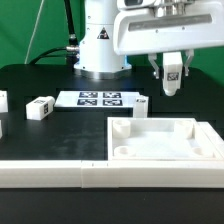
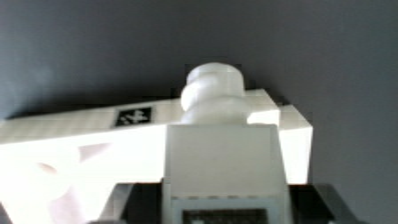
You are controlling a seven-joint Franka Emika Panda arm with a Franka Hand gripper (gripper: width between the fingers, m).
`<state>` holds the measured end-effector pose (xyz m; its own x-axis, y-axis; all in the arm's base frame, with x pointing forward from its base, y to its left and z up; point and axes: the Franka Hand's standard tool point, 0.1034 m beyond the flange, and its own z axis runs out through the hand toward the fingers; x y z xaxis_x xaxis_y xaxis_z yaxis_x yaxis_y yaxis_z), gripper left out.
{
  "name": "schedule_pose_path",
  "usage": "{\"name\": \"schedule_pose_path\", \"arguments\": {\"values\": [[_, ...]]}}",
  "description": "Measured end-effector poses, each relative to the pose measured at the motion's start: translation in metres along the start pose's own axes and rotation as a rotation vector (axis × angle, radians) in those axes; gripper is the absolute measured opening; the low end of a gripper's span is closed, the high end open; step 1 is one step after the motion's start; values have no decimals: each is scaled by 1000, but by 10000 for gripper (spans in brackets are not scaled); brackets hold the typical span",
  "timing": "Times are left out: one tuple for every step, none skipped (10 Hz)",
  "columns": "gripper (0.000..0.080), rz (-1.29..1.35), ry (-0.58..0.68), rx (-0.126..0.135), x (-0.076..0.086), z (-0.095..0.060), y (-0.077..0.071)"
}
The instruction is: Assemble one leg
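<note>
Your jaws clamped on leg (image 1: pixel 173 76), leg upright between them, hanging clear of tabletop (image 1: pixel 40 82). White panel (image 1: pixel 160 140) lies below jaws, apart from leg. In wrist view, leg's round peg (image 2: pixel 215 85) points away from jaws, over panel corner. Second leg (image 1: pixel 40 106) lies well off to jaws' side, near marker board (image 1: pixel 100 98).

You've got the marker board (image 1: pixel 100 98) lying flat on the black table (image 1: pixel 60 140), so I'll place everything off that. Just beside its end on the exterior view's left sits a loose post (image 1: pixel 40 106), not touching it. Nearer the camera, toward the exterior view's right of the board, is the big white tray (image 1: pixel 160 124) with round holes in its corners. Closer again runs a long white rail (image 1: pixel 45 172). A green backdrop (image 1: pixel 30 30) hangs well behind the board.
</note>
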<state>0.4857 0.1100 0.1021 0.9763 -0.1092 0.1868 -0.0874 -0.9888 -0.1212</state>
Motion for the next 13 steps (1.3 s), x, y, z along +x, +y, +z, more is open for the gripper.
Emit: {"name": "schedule_pose_path", "arguments": {"values": [[290, -13, 19, 10, 13, -6, -10], [290, -49, 43, 18, 26, -10, -16], [290, -46, 49, 19, 25, -8, -16], [290, -48, 76, 21, 25, -8, -16], [290, -48, 71, 21, 24, -8, -16], [290, -57, 129, 28, 31, -9, -18], [290, -80, 218, 38, 38, -4, -22], [290, -119, 329, 41, 49, 2, -21], [290, -143, 359, 37, 53, 13, -20], [290, -171, 313, 28, 60, 18, -19], [290, -203, 338, 17, 75, 15, -14], [290, -229, 345, 5, 85, 19, -7], [290, -246, 351, 1, 89, 19, -6]]}}
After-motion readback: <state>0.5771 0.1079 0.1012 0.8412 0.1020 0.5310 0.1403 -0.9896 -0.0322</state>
